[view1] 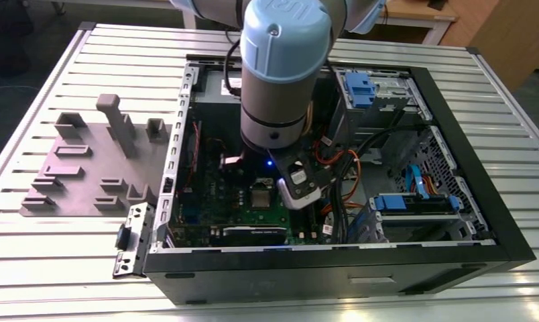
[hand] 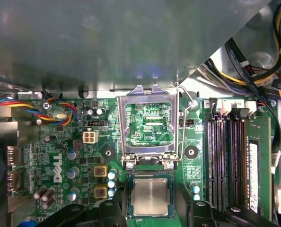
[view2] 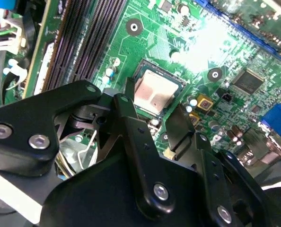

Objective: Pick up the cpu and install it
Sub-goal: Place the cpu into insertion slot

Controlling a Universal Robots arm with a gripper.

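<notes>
- cpu (hand: pixel 150 196) sits flat in socket on mobo (hand: pixel 60 137); metal frame (hand: pixel 150 93) flipped up.
- claw (view2: pixel 151 108) spread, empty, fingers (view2: pixel 124 106) either side of cpu.
- PC case (view1: pixel 341 265) lies on bench (view1: pixel 73 268).

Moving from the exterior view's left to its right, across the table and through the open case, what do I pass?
Grey fixture plate → silver bracket → cpu in its socket → nearer blue drive caddy → case's black side edge.
</notes>
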